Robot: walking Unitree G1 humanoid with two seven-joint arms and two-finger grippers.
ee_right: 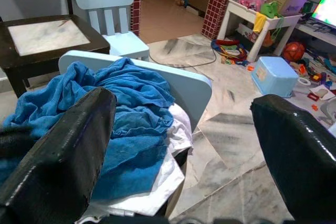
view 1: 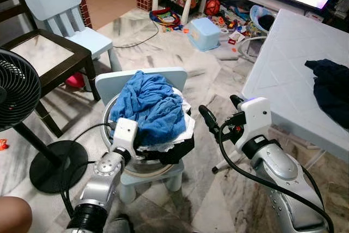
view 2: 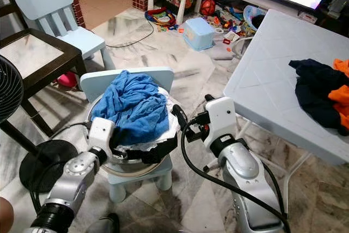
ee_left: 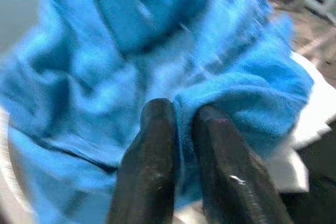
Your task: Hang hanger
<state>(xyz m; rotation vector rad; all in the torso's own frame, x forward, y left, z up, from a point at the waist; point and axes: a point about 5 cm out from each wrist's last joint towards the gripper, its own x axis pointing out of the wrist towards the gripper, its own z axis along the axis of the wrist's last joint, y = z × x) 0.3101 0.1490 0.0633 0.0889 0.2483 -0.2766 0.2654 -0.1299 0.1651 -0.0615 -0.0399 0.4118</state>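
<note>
A pale tabletop (view 1: 283,75) carries dark clothes (view 1: 330,88) on the robot's right. Before the robot, a small blue chair (view 1: 163,77) holds a basin of laundry topped by a blue towel (view 1: 147,105). The left tool (ee_left: 181,129) is clenched on the towel's edge. The right tool (ee_right: 184,145) hangs released just beside the pile. No hanger can be made out.

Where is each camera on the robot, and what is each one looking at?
Left eye view: on the head, looking forward and down at the blue towel heaped in a basin on a small chair; both silver arms show.
Right eye view: the head's other eye, same scene, with more of the white table.
Left wrist view: on the left wrist, close to the towel; the left gripper pinches a fold.
Right wrist view: on the right wrist, facing towel and chair between the right gripper fingers, spread wide.
Every view shares the towel.
</note>
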